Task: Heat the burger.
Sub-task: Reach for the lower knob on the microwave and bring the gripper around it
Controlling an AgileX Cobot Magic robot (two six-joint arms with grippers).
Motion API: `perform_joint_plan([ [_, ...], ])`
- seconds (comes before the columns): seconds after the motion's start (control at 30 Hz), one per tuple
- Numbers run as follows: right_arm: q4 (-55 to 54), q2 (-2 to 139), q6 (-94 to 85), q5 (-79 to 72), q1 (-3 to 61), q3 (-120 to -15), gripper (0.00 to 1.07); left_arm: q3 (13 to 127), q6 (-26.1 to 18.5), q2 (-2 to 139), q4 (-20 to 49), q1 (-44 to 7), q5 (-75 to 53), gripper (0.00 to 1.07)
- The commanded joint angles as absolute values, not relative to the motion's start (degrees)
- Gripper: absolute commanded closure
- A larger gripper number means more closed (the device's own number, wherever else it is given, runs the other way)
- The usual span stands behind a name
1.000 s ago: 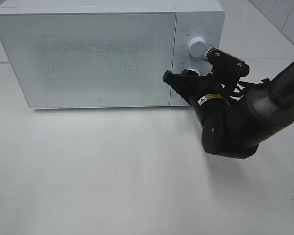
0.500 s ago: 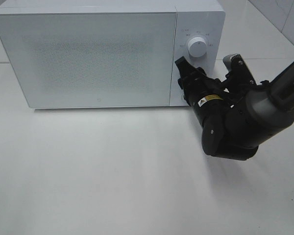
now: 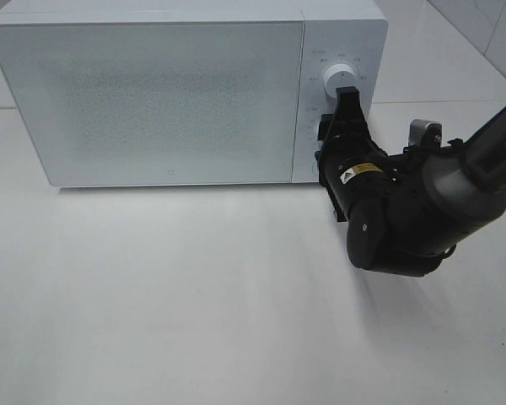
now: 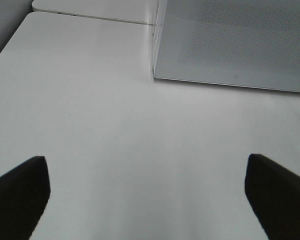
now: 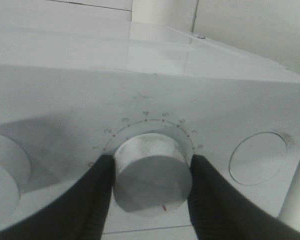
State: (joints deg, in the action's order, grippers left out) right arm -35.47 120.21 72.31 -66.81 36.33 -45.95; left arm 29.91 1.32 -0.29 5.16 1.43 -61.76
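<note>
The burger is out of view. The white microwave (image 3: 152, 93) stands at the back of the table with its door shut. My right gripper (image 3: 337, 118) is at the control panel, below the upper dial (image 3: 339, 78). In the right wrist view my right gripper (image 5: 152, 187) is shut on the timer knob (image 5: 151, 170), with one dark finger (image 5: 97, 195) on each side of it. A numbered scale (image 5: 145, 116) runs around the knob. My left gripper (image 4: 147, 197) is open and empty above bare table, in front of the microwave's corner (image 4: 155, 70).
A second dial (image 5: 5, 177) and a round button (image 5: 257, 157) flank the knob on the panel. The white table (image 3: 194, 295) spreads in front of the microwave. The right arm's bulky wrist (image 3: 405, 219) hangs over the table at the right.
My right gripper has rolled about the knob: its fingers went from lying sideways to standing upright, and the wrist's camera mount swung from the top round to the right.
</note>
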Motion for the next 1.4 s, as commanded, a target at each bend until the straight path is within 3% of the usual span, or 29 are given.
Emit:
perform_joint_plan([
  [0.03, -26.8, 119.5, 77.1, -72.5, 36.2, -48.3, 1.07, 29.7, 1.4, -1.4, 5.4, 1.4, -61.3, 0.08],
  [0.27, -25.4, 119.5, 85.8, -72.5, 36.2, -48.3, 1.07, 29.7, 1.4, -1.4, 5.4, 1.4, -61.3, 0.08],
  [0.97, -26.0, 119.5, 85.2, -72.8, 36.2, -48.3, 0.99, 29.7, 1.4, -1.4, 5.4, 1.4, -61.3, 0.08],
  [1.4, -29.9, 119.5, 80.5, -72.4, 36.2, -48.3, 0.69, 29.7, 1.4, -1.4, 5.4, 1.4, -61.3, 0.08],
])
